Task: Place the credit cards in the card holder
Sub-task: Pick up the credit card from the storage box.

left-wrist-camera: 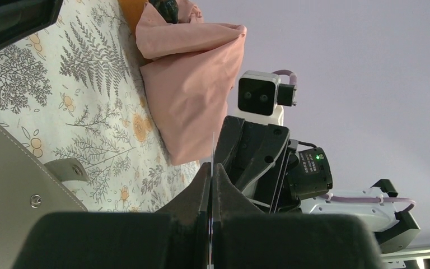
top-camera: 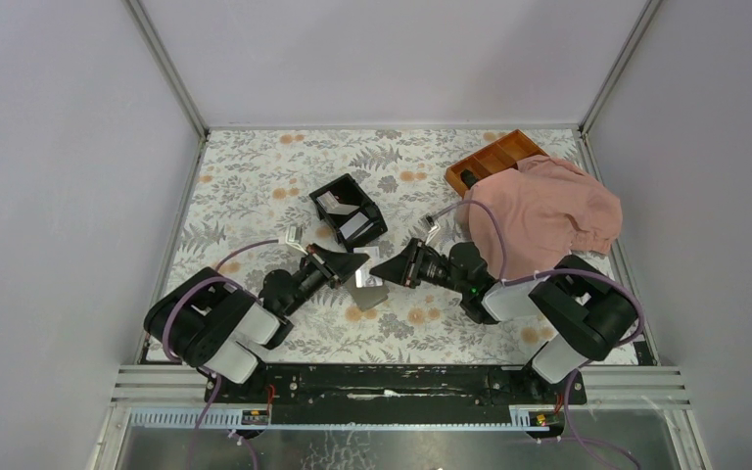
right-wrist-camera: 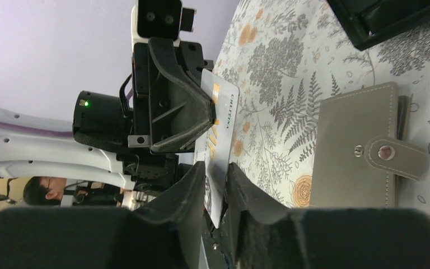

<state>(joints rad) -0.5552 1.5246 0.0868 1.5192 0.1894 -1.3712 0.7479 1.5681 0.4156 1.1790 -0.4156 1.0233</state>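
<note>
Left claw (left-wrist-camera: pixel 210 168): closed; its two black fingers pinch the edge of a thin white rectangular credit card (right-wrist-camera: pixel 224 128) with orange print and hold it off the table.
Right claw (right-wrist-camera: pixel 217 171): partly open, one black finger on each side of the same credit card at its lower end. Whether the fingers press on the card cannot be told.
Claw relation: the two claws face each other tip to tip at the centre of the top view, with the card between them. In the left wrist view the card shows edge-on as a thin line.
Card holder (right-wrist-camera: pixel 354 150): flat grey-taupe leather-look wallet, folded shut, strap unsnapped and sticking out past its edge. It lies flat on the table, right of centre in the right wrist view and just below the claws in the top view. Neither claw touches it.
Table (top-camera: pixel 255 181): covered with a white cloth printed with grey ferns and orange flowers.
Black two-compartment box (top-camera: pixel 350 211): stands tilted above the claws in the top view, near but apart. Two pale cards (top-camera: pixel 355 228) sit in its compartments.
Pink fabric (top-camera: pixel 548 211): crumpled heap at the upper right of the top view, beside the right arm.
Orange-brown divided tray (top-camera: pixel 497 157): upper right of the top view, partly covered by the pink fabric.
</note>
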